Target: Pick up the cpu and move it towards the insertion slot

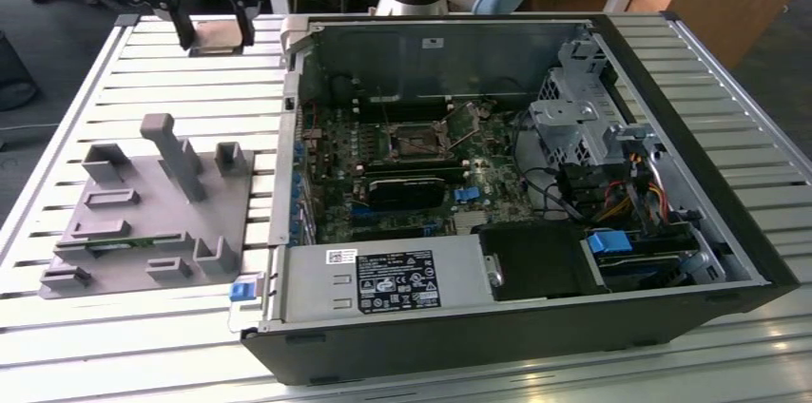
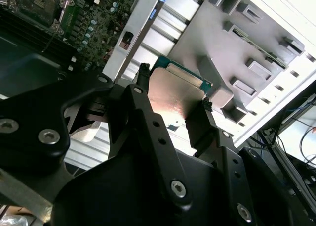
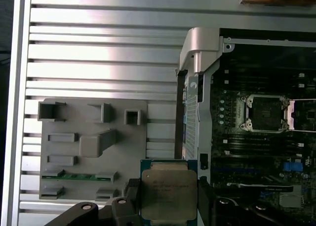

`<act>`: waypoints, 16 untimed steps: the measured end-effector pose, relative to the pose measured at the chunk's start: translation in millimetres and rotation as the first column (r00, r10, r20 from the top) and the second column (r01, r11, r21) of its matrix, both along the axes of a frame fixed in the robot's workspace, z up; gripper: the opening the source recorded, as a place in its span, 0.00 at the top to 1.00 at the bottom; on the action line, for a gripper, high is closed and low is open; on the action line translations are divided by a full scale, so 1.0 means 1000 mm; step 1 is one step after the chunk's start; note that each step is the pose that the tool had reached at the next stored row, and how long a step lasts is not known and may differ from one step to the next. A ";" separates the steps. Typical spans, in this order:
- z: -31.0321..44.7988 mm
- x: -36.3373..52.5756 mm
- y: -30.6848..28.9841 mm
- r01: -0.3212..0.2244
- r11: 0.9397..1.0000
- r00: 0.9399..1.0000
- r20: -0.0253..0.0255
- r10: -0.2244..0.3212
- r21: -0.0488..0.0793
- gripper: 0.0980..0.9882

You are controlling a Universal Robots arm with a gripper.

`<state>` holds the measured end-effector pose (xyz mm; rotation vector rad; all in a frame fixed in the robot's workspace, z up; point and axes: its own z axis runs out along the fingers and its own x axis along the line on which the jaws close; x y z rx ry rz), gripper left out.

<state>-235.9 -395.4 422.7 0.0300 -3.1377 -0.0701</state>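
Observation:
My gripper (image 3: pixel 169 199) is shut on the cpu (image 3: pixel 168 186), a flat square chip with a silver-grey metal top and a green rim, held by two opposite edges. In the second wrist view the cpu (image 2: pixel 173 85) sits between the black fingers (image 2: pixel 142 75) of the gripper (image 2: pixel 174 91). It hangs above the slatted table, between the grey fixture and the computer case wall. The insertion slot (image 3: pixel 265 112) is a square dark socket with a silver frame on the motherboard, apart from the chip. In the exterior view the gripper (image 1: pixel 217 32) is high at the far left, and the insertion slot (image 1: pixel 415 140) lies mid-board.
A grey plastic fixture (image 1: pixel 140 213) with upright posts lies on the slatted aluminium table (image 1: pixel 152 346) at the exterior view's left. The open black computer case (image 1: pixel 508 327) has tall walls, a power supply (image 1: pixel 380 281), cables and a drive cage (image 1: pixel 577 123) around the board.

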 end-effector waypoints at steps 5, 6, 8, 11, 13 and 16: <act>-0.0003 0.0083 0.0022 0.000 1.000 1.000 0.000 0.000 0.000 0.50; -0.0004 0.0107 0.0029 0.000 1.000 1.000 0.000 0.000 0.000 0.50; -0.0006 0.0148 0.0041 0.000 1.000 1.000 0.000 0.000 0.000 0.50; -0.0009 0.0195 0.0056 0.000 1.000 1.000 0.000 0.000 0.000 0.50; -0.0011 0.0241 0.0064 0.000 1.000 1.000 0.000 0.000 0.000 0.50; -0.0012 0.0282 0.0069 0.000 1.000 1.000 0.000 0.000 0.000 0.50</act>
